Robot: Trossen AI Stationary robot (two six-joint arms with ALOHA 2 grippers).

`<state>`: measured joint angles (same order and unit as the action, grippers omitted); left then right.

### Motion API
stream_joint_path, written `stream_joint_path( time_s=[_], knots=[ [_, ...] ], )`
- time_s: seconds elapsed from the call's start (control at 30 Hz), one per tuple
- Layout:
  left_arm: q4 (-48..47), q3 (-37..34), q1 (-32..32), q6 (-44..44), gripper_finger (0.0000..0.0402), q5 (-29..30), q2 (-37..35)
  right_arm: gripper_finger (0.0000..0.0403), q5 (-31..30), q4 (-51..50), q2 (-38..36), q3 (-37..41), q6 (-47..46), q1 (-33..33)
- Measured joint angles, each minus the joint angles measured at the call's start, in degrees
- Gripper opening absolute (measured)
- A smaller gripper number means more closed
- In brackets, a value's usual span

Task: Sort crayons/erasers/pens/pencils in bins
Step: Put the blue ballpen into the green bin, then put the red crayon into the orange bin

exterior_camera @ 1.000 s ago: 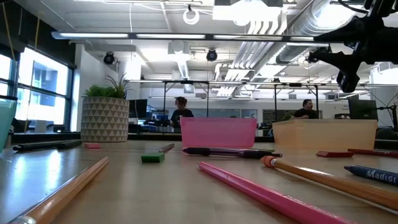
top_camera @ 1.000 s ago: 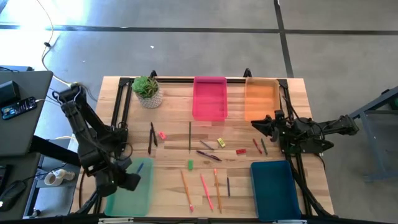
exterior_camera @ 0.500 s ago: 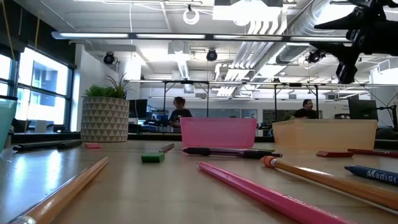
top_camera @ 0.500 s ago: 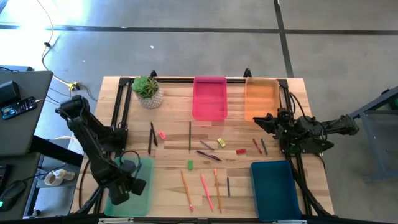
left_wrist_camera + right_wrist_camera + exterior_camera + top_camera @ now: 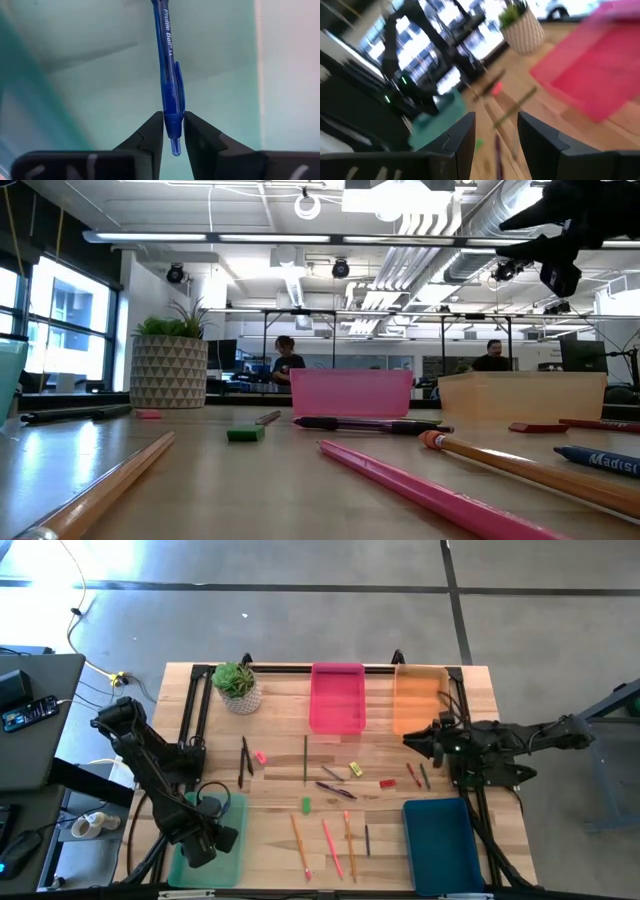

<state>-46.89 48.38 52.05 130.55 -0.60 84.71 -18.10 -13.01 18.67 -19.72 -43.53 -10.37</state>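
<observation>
Left gripper clamped on the clip end of a blue pen, poised over the light green bin, barrel pointing down toward its floor. Right gripper parted, empty, raised beside the orange bin.

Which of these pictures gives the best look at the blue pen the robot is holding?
The left wrist view: the blue pen fills the picture, pinched between the left gripper fingers above the light green bin. From the high view that gripper hides the pen. The low and right wrist views do not show it.
</observation>
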Motion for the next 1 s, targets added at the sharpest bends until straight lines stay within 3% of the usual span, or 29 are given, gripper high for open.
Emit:
stream_joint_path(
  time_s=[0.3, 0.5, 0.73, 1.0],
  knots=[
    [0.5, 0.0, 0.0, -0.2, 0.013, 0.0, -0.7, 0.0139, 4.4, -23.7, 13.3, -11.8, -3.1, 0.0],
    [0.7, 0.0, 0.0, -0.1, 0.0136, 1.8, -5.9, 0.0139, 8.5, -34.2, 20.1, -13.8, -9.9, 0.0],
    [0.6, 0.0, 0.0, -3.1, 0.0127, 13.4, -15.6, 0.0139, 10.8, -38.0, 26.4, -13.8, -14.3, 0.0],
    [0.4, 0.1, -3.4, -13.0, 0.0126, 35.4, -25.3, 0.0139, 13.5, -38.4, 34.5, -13.8, -18.1, 0.0]
  ],
)
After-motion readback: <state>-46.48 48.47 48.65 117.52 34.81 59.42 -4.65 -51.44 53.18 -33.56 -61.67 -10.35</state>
